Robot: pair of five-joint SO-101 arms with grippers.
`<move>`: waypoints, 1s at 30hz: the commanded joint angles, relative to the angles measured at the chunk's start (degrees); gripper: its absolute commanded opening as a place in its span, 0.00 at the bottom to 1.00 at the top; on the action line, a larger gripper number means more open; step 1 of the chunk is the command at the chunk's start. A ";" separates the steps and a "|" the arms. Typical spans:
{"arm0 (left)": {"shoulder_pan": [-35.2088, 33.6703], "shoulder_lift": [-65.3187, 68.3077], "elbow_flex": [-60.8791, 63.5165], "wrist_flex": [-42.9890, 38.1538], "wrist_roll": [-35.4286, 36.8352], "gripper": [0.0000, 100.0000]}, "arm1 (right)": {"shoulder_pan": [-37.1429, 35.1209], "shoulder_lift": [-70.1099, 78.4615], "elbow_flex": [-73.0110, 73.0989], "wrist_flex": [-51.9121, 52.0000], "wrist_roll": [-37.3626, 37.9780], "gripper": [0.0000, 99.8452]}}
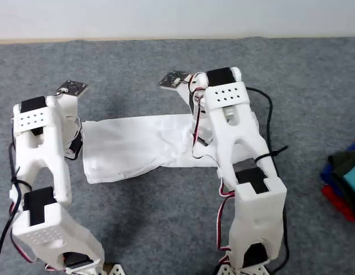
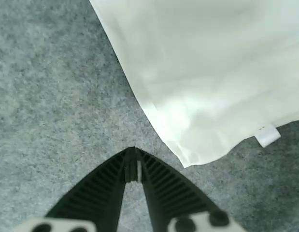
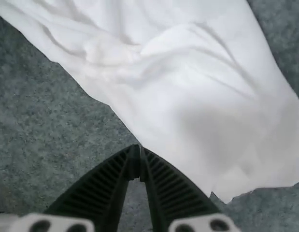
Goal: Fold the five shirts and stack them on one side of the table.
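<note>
One grey, carpet-like table carries everything. Two white arms stand on it side by side, the left arm by one short end of the cloth and the right arm leaning in over the other end.

Between them lies the white shirt, folded into a long flat band across the middle of the table, with soft creases near the end under the right arm. Well apart from it, at the table's edge on the right arm's side, sits a stack of folded shirts in dark, teal, blue and red.

The left gripper has its dark ribbed fingers pressed together to a point, with nothing between them. It hangs over bare grey table, just beside a corner of the white shirt and not touching it.

The right gripper is likewise closed tight, fingers meeting at the tip and holding nothing. Its tip sits right at the shirt's long edge, where cloth meets grey table; whether it touches the cloth cannot be told.

A small white tag sticks out from the shirt's edge near the corner by the left gripper.
</note>
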 commanded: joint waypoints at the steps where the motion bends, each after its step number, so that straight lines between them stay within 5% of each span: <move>1: 0.53 -3.69 -0.31 -0.53 -0.26 0.00 | -1.80 1.01 -0.35 -3.56 -0.35 0.01; 19: 0.53 -3.87 3.47 -2.20 -0.18 0.00 | -9.10 14.46 -0.62 -13.58 -0.18 0.01; 30: 0.53 -3.87 3.21 -1.93 0.09 0.00 | -6.29 3.82 -9.32 3.03 -0.18 0.01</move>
